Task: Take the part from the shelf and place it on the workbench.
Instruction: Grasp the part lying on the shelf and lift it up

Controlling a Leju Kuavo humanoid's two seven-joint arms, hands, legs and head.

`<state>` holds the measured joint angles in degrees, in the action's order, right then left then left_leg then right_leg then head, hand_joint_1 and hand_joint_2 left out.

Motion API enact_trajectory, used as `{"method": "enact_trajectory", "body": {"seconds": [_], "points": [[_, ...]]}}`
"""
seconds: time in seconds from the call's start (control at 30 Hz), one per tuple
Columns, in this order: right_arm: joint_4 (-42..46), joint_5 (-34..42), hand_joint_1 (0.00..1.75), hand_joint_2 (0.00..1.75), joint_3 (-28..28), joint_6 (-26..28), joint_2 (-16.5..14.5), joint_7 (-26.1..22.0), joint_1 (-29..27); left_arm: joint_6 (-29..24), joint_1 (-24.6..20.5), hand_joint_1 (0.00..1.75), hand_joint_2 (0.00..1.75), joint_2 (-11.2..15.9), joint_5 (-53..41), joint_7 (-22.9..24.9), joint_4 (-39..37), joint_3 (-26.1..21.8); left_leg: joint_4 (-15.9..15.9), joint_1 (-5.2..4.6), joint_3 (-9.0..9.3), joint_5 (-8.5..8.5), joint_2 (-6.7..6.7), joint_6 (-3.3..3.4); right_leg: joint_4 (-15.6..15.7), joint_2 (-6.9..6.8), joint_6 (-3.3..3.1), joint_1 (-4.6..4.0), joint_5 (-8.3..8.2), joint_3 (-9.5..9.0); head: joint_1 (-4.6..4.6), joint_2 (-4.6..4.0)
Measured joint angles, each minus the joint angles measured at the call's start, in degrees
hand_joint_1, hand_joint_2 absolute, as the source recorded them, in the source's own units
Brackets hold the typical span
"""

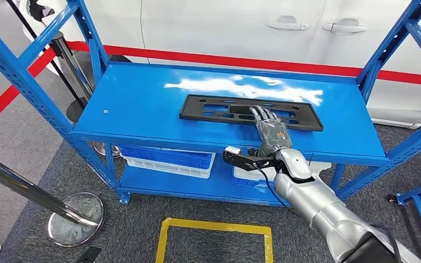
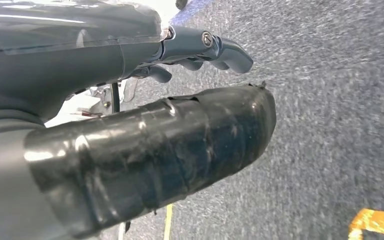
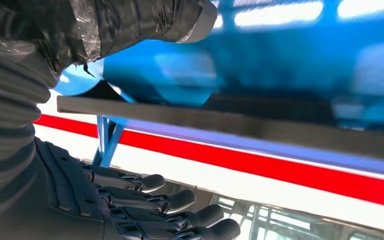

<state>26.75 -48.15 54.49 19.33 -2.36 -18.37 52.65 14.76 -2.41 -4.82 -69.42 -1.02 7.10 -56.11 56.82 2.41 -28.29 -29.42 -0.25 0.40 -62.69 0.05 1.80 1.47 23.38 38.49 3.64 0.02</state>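
The part is a long flat black frame with slots, lying on the top board of the blue shelf. My right hand reaches over the part's near edge right of its middle, fingers stretched across its top. In the right wrist view the part's edge runs between the taped thumb and the dark fingers, with a wide gap on the finger side; nothing is gripped. My left hand hangs over grey carpet and holds nothing, fingers loosely apart.
Two white-and-blue bins stand on the lower shelf board. A chrome stanchion base stands at the left and a yellow floor marking lies in front of the shelf. A white car stands behind a red belt.
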Motion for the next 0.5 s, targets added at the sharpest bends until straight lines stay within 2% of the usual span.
{"method": "enact_trajectory", "body": {"seconds": [0.03, 0.1, 0.2, 0.23, 0.27, 0.33, 0.37, 0.4, 0.43, 0.47, 0.5], "points": [[0.01, 0.0, 0.0, 1.75, 0.0, -0.04, -0.03, 0.04, 0.04, 0.04, -0.01, 0.0, 0.0, -0.01, -0.05, -0.02, 0.01, 0.0, 0.14, -0.03, 0.07, -0.32, -0.03, -0.4, 2.12, 0.01, -0.28, -0.19, -0.2, -1.08, -0.08, 0.0], [-0.01, 0.03, 0.0, 1.75, 0.0, -0.11, -0.17, 0.07, 0.03, 0.1, -0.05, 0.0, 0.0, -0.03, -0.1, -0.03, 0.01, 0.0, 0.14, -0.14, -0.05, -0.56, 0.0, -1.08, 3.01, 0.12, -1.08, -0.72, 0.76, -1.55, -0.21, 0.0], [0.01, 0.15, 0.0, 1.75, -0.03, -0.11, -0.26, 0.06, 0.07, 0.24, -0.13, 0.0, 0.0, -0.1, -0.11, -0.07, 0.01, 0.0, 0.97, 0.05, -0.04, -1.61, 0.17, -1.87, 3.68, 0.27, -2.4, -0.55, 1.57, -2.47, -0.15, 0.0], [0.02, 0.17, 0.0, 1.75, -0.04, -0.15, -0.32, 0.03, 0.13, 0.26, -0.18, 0.0, 0.0, -0.1, -0.12, -0.1, 0.01, 0.0, 3.12, 0.07, -1.03, -2.61, 0.21, -1.95, 3.99, 0.29, -2.81, -0.46, 1.77, -3.03, -0.11, 0.0], [0.01, 0.17, 0.0, 1.75, -0.04, -0.27, -0.41, 0.01, 0.13, 0.26, -0.22, 0.0, 0.0, -0.1, -0.13, -0.12, 0.02, 0.0, 6.58, 0.03, -2.96, -3.88, 0.24, -1.89, 4.18, 0.28, -3.18, -0.51, 2.0, -3.51, -0.08, 0.0], [0.0, 0.17, 0.0, 1.75, -0.04, -0.6, -0.61, 0.09, -0.02, 0.27, -0.25, 0.0, 0.0, -0.09, -0.16, -0.16, 0.02, 0.0, 14.58, -0.17, -8.26, -5.87, 0.22, -1.75, 4.21, 0.33, -3.74, -0.87, 2.57, -4.13, -0.04, 0.0], [0.0, 0.17, 0.0, 1.75, -0.04, -0.72, -0.71, 0.19, -0.15, 0.28, -0.22, 0.0, 0.0, -0.09, -0.17, -0.16, 0.02, 0.0, 16.9, -0.27, -10.33, -5.59, 0.22, -1.63, 4.14, 0.38, -3.91, -1.1, 2.92, -4.47, -0.04, 0.0], [0.0, 0.17, 0.0, 1.75, -0.04, -0.77, -0.79, 0.29, -0.24, 0.29, -0.15, 0.0, 0.0, -0.09, -0.17, -0.16, 0.02, 0.0, 17.1, -0.37, -11.42, -4.09, 0.22, -1.43, 4.06, 0.47, -3.99, -1.32, 3.32, -4.89, -0.05, 0.0], [0.0, 0.17, 0.0, 1.75, -0.04, -0.77, -0.88, 0.37, -0.27, 0.3, -0.11, 0.0, 0.0, -0.09, -0.17, -0.16, 0.02, 0.0, 14.99, -0.5, -11.36, -1.43, 0.22, -1.1, 3.98, 0.57, -4.02, -1.51, 3.77, -5.45, -0.06, 0.0], [0.0, 0.17, 0.0, 1.75, -0.04, -0.78, -0.98, 0.43, -0.27, 0.3, -0.09, 0.0, 0.0, -0.07, -0.18, -0.16, 0.02, 0.0, 11.46, -0.68, -10.58, 1.56, 0.22, -0.67, 3.93, 0.64, -3.98, -1.66, 4.27, -6.08, -0.07, 0.0], [-0.01, 0.17, 0.0, 1.75, -0.04, -0.84, -1.09, 0.46, -0.23, 0.31, -0.06, 0.0, 0.0, -0.02, -0.2, -0.15, 0.02, 0.0, 8.36, -0.93, -9.55, 3.79, 0.24, -0.28, 3.93, 0.69, -3.88, -1.85, 4.7, -6.59, -0.15, 0.0]]}}
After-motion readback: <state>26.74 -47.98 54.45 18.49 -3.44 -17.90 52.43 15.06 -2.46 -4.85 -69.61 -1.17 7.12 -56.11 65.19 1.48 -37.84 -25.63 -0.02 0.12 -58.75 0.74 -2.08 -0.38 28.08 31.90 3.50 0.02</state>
